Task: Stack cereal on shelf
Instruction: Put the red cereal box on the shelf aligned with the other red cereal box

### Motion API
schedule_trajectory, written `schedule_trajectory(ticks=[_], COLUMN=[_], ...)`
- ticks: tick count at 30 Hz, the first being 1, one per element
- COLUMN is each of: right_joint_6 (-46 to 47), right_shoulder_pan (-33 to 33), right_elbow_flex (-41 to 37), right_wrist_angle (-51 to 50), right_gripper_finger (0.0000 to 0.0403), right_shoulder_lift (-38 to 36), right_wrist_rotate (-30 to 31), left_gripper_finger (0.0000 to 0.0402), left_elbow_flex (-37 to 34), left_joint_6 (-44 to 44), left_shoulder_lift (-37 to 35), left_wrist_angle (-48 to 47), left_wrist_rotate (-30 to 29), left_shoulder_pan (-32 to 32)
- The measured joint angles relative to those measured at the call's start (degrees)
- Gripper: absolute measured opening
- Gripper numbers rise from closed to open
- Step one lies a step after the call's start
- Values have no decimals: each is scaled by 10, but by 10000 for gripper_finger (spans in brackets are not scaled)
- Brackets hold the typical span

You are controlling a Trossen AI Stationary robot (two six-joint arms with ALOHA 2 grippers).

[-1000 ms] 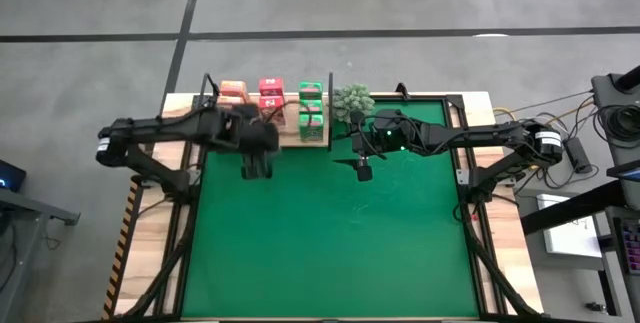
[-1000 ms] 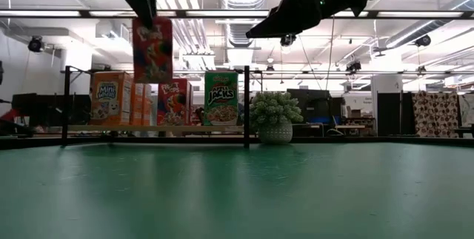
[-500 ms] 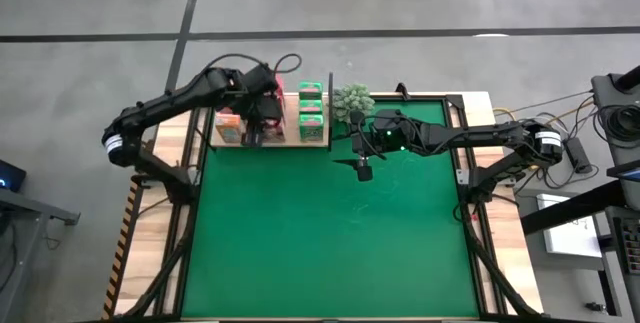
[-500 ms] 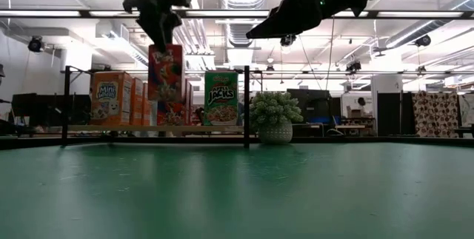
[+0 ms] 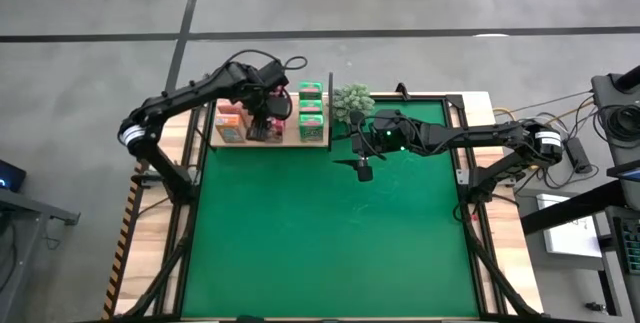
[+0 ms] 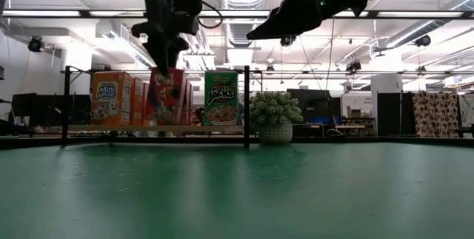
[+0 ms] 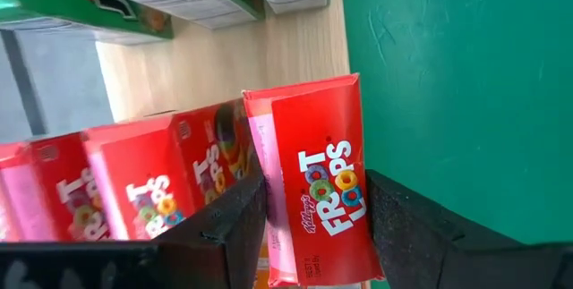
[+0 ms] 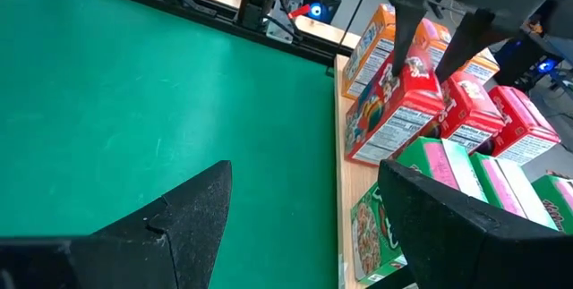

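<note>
Your left gripper (image 7: 309, 213) is clamped on the Froot Loops box (image 7: 320, 191), lowering it onto the shelf (image 7: 260, 52) beside matching boxes; your right gripper (image 5: 362, 167), fingers apart, waits.

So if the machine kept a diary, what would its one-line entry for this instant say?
left gripper: shut on Froot Loops box, lowering onto shelf | right gripper: open, hovering over green mat | other cereal boxes: on shelf

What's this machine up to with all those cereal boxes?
The left gripper is clamped on a red Froot Loops box, setting it at the front of the red row on the wooden shelf. Orange boxes and green boxes already stand there. The right gripper waits open above the green mat.
</note>
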Motion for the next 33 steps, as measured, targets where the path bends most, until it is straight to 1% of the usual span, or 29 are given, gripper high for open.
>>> schedule_trajectory(ticks=[7,12,33], right_joint_6=[0,0,1], right_shoulder_pan=[0,0,0], right_elbow_flex=[0,0,0], right_wrist_angle=[-1,-1,-5], right_gripper_finger=[272,272,272], right_shoulder_lift=[0,0,0], right_wrist_rotate=[0,0,1], left_gripper_finger=[164,164,164], left_elbow_flex=[0,0,0], left_joint_6=[7,7,3], left_shoulder_lift=[9,8,8], left_wrist_angle=[0,4,13], left_wrist_rotate=[3,25,19], left_shoulder_pan=[2,7,18])
